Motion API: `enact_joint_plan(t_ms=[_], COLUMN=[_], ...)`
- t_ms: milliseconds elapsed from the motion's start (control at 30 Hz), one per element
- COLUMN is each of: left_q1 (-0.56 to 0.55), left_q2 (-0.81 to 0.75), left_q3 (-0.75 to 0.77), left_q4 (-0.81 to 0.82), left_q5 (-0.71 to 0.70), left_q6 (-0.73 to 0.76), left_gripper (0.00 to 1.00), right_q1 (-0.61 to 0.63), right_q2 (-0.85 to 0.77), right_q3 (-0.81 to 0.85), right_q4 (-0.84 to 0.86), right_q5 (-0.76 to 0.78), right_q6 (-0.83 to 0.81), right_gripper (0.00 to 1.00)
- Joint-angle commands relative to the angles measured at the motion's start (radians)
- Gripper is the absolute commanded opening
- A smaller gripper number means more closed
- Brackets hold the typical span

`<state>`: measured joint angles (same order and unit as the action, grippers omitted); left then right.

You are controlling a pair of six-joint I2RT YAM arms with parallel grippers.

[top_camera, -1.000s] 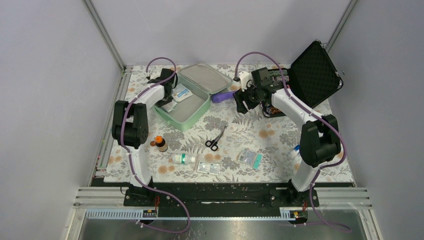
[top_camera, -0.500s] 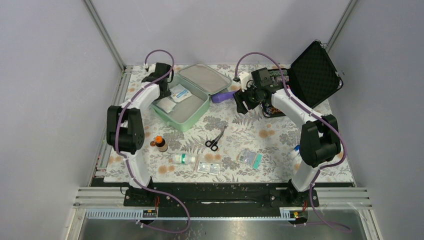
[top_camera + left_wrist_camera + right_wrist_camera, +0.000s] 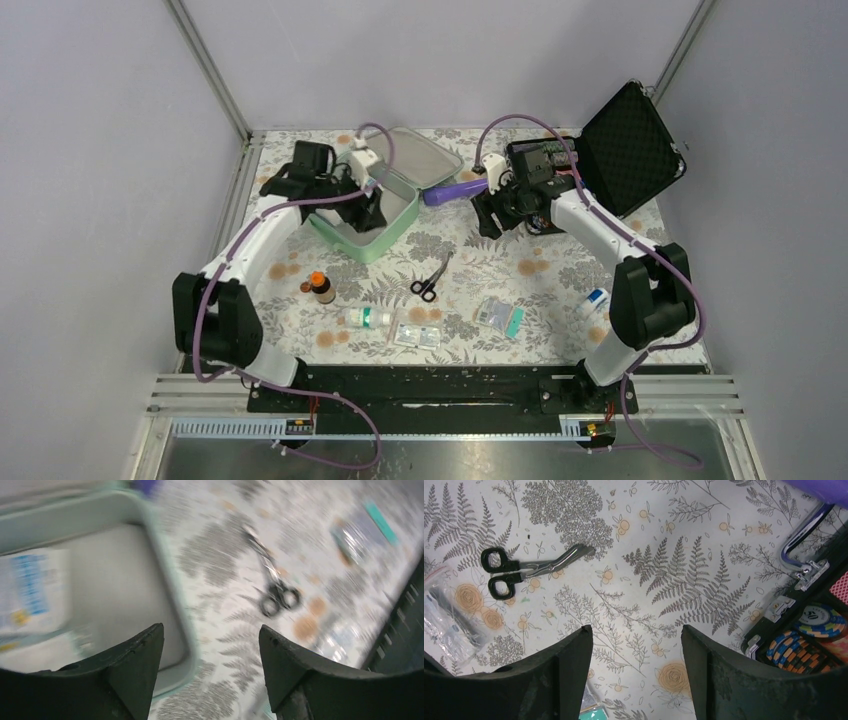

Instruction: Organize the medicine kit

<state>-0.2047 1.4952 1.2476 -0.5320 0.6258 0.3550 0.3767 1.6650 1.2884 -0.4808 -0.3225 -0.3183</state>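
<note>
Left gripper (image 3: 210, 630), jaws wide and empty, hangs above the mint-green hinged medicine kit (image 3: 172, 580), likely bound for black-handled steel scissors (image 3: 270, 580) ahead

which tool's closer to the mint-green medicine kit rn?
Left. The left tool hovers over the rim of the mint-green hinged medicine kit; the right tool is off to its right, beyond the purple object.

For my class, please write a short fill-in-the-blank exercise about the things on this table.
1. The medicine kit lies with its lid ___.
2. The scissors have ___ handles.
3. The brown bottle has an ___ cap.
Missing words: open; black; orange.
</note>
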Motion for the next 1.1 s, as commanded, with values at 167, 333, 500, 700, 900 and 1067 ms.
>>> enact_joint_plan(t_ms=[167,333,500,700,900,1067], left_q1=[-0.126,-0.265,-0.36,-0.475,-0.574,-0.613], left_q2=[0.197,0.204,0.257,0.361,0.416,0.439], left_q3=[0.117,0.03,-0.004,0.066,0.096,0.085], left_q4=[-0.533,-0.526,-0.483,-0.441,-0.405,-0.324], left_q5=[0.298,0.262,0.251,0.112,0.021,-0.029], left_q6=[0.54,0.62,0.609,0.477,0.423,0.373], left_gripper=[0.69,0.67,0.63,0.58,0.52,0.33], right_q1=[-0.013,-0.053,-0.087,-0.101,-0.117,-0.129], right_q2=[-0.11,-0.14,-0.152,-0.181,-0.221,-0.249], right_q3=[-0.041,-0.042,-0.056,-0.073,-0.11,-0.139], right_q4=[0.0,0.019,0.037,0.037,0.038,0.043], right_q5=[0.045,0.053,0.045,0.034,0.025,0.023], right_q6=[0.02,0.129,0.18,0.178,0.181,0.186], right_gripper=[0.73,0.73,0.73,0.73,0.73,0.73])
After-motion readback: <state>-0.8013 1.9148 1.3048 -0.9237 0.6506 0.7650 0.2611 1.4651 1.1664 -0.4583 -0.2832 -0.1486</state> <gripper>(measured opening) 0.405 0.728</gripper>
